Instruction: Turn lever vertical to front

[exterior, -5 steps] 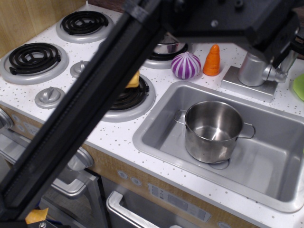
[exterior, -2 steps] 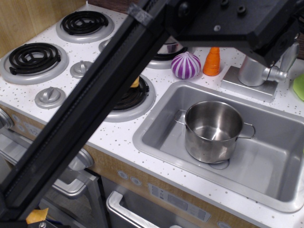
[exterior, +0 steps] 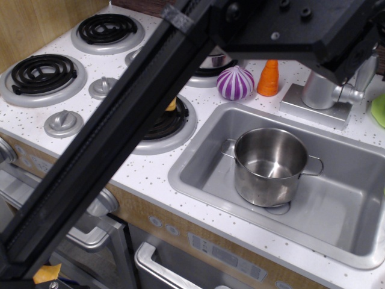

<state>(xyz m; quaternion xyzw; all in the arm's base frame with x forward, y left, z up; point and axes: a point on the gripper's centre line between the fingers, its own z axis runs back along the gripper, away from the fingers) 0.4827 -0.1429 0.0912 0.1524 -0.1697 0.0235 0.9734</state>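
Standing up beside the tap body (exterior: 317, 89), the lever (exterior: 351, 94) sits at the far right corner of the counter (exterior: 156, 165), a longer silver-grey piece pointing upward, leaning slightly right. Tap body stands on a grey base plate (exterior: 313, 108) just behind the sink (exterior: 198, 171). The arm (exterior: 120, 132) crosses diagonally from the near left corner up to the far right; its black head hangs right above the tap. Gripper itself isn't visible as such, so can't tell if it's released or clenched, nor if it touches the lever.

Steel pot (exterior: 269, 165) stands upright in the sink, approx over the drain, handles out to both sides. Purple-white striped onion (exterior: 235, 82) and orange carrot (exterior: 267, 78) sit side by side on the far edge, between the stove and the tap base. Black coil burners (exterior: 41, 72) fill the left part, round grey knobs (exterior: 63, 122) between them. A green item (exterior: 379, 109) is cut off at the right edge. Something yellow peeks out beside the arm on the near burner (exterior: 165, 123).
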